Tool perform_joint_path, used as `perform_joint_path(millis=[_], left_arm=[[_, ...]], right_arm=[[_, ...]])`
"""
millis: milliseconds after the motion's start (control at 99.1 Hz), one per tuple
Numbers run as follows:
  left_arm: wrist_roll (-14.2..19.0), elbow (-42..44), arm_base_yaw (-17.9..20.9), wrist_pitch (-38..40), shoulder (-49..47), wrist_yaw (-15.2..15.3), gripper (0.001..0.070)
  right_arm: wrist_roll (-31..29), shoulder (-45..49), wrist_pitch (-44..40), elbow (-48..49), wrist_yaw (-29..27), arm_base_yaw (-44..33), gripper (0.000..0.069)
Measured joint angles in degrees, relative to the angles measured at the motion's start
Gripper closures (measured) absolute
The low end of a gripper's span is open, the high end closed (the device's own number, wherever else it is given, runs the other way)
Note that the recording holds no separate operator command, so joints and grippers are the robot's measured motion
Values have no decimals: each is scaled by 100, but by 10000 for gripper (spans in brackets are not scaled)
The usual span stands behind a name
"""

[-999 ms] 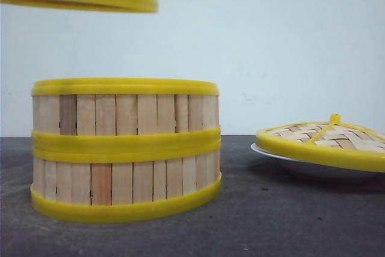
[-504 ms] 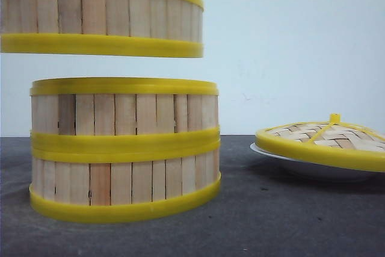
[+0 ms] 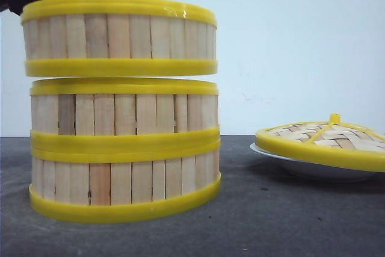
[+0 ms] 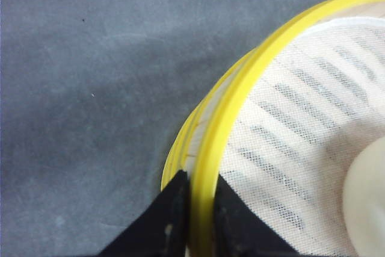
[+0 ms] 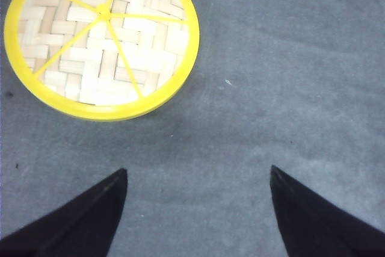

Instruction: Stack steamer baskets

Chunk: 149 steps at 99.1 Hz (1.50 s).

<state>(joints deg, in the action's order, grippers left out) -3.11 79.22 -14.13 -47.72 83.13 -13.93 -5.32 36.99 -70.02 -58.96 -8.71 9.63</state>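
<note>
Top basket sits just above two-basket stack, thin gap visible. Left pincer clamps its rim at far left. Right pincer wide, over bare surface.

The left gripper pinches the yellow rim of a steamer basket above the grey table.

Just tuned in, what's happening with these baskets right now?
The left claw is pinched on the rim of the third basket and holds it just above the two stacked baskets; a thin gap shows, so it is not seated yet. It sits roughly in line with the stack. The right claw is open and empty over the table, near the woven lid, which rests on a white plate off to the right.
</note>
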Motion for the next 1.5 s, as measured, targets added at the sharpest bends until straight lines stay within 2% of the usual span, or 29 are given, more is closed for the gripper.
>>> perform_joint_path(millis=[888,959,1080,1211,1302,1503], left_arm=[[81,0,0,232,391,-17,687],[122,0,2,280,444,-39,656],[140,0,0,350,455,-63,543],[142,0,2,352,455,-66,454],[142,0,0,354,452,-66,436],[188,37,2,341,258,-63,433]], right_arm=[[-2,0,0,0,0,0,227],[-2,0,0,0,0,0,227],[-2,0,2,0,0,0,227],[0,0,111,0,0,0,227],[0,0,332,33,70,0,227],[0,26,946,365,769,0,227]])
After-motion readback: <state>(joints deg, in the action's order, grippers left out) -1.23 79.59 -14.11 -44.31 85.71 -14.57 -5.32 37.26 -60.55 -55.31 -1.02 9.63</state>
